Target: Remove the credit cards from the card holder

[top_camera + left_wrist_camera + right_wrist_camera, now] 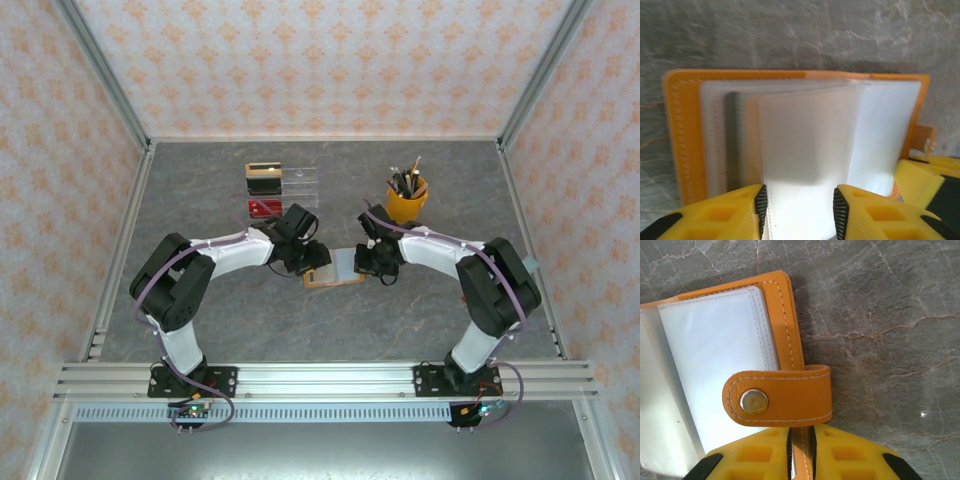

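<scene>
- The view from above is bright and even. The arms drop only small, soft shadows on the grey table (420, 310).
- It is sharp in the middle, but the wall edges lean outward toward the corners.
- In the left wrist view the clear pockets (805, 150) of the card holder (685, 135) glow white and look fuzzy. The yellow fingers (725, 215) close to the camera are sharp.
- A dark shadow sits on the table behind the holder's top edge.
- The right wrist view is sharp, and you can see the stitches on the strap (790, 390). The metal snap (754, 401) shines, and a tiny white glint sits on the table.
</scene>
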Tool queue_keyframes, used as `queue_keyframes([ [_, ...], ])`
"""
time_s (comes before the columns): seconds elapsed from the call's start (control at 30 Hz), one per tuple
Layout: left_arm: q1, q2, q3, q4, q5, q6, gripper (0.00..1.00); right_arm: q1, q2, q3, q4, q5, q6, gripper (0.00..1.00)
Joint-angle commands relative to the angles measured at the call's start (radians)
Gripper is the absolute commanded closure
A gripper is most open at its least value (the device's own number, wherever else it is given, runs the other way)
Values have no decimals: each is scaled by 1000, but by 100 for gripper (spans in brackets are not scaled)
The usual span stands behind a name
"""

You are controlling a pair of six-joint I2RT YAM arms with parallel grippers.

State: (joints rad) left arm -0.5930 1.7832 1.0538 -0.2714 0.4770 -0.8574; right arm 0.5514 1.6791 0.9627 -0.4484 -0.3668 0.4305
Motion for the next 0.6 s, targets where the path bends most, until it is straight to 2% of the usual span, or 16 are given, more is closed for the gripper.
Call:
queue_keyframes([
  [0.0, 2, 8, 28, 26, 69, 45, 56, 6, 11, -2, -15, 16, 6, 82],
  [0.1, 1, 19, 29, 53, 102, 41, 54, 6, 13, -2, -13, 16, 6, 82],
  [0.57, -5, 81, 74, 62, 98, 40, 53, 6, -18, -10, -19, 43, 7, 82],
])
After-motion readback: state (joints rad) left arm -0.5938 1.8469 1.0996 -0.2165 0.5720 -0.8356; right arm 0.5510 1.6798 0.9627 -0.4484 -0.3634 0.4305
